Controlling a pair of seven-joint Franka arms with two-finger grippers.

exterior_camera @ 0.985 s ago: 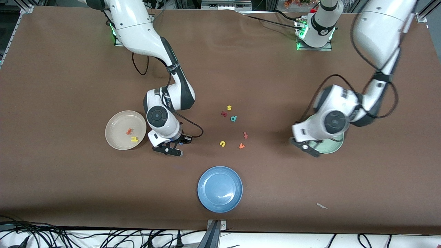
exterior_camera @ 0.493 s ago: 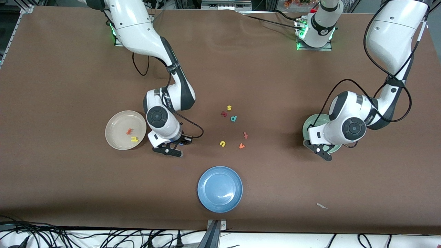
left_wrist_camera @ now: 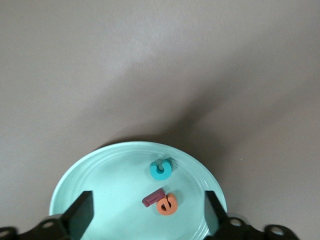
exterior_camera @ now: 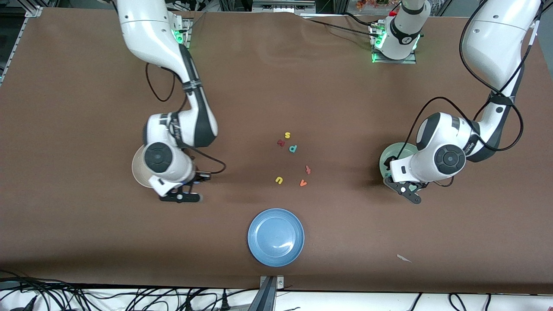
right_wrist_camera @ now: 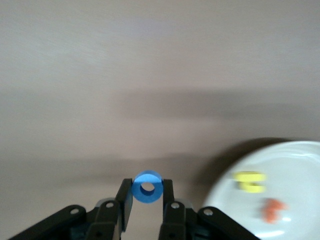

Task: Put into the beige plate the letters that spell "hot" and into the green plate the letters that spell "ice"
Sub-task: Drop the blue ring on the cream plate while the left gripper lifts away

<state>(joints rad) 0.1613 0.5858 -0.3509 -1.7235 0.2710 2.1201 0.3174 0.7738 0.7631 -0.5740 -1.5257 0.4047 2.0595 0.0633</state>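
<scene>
My right gripper [right_wrist_camera: 147, 192] is shut on the blue ring-shaped o [right_wrist_camera: 147, 188], up over the bare table just beside the beige plate [right_wrist_camera: 295, 190]. The yellow h [right_wrist_camera: 250, 182] and the orange t [right_wrist_camera: 272, 210] lie in that plate. From the front, the right arm covers most of the beige plate [exterior_camera: 135, 170]. My left gripper [left_wrist_camera: 148, 220] hangs open over the green plate [left_wrist_camera: 100, 185], with nothing between its fingers. In that plate lie the teal c [left_wrist_camera: 161, 169], the dark red i [left_wrist_camera: 153, 197] and the orange e [left_wrist_camera: 167, 204]. The left arm hides much of the green plate [exterior_camera: 387, 155].
Loose letters lie mid-table: a yellow s [exterior_camera: 287, 135], a dark red letter [exterior_camera: 281, 142], a teal p [exterior_camera: 293, 149], a red letter [exterior_camera: 308, 169], a yellow u [exterior_camera: 279, 180] and an orange v [exterior_camera: 303, 183]. A blue plate [exterior_camera: 275, 236] sits nearer the front camera.
The right arm has carried the blue o from beside the loose letters to the beige plate's edge. The left gripper has moved farther over the green plate and opened.
</scene>
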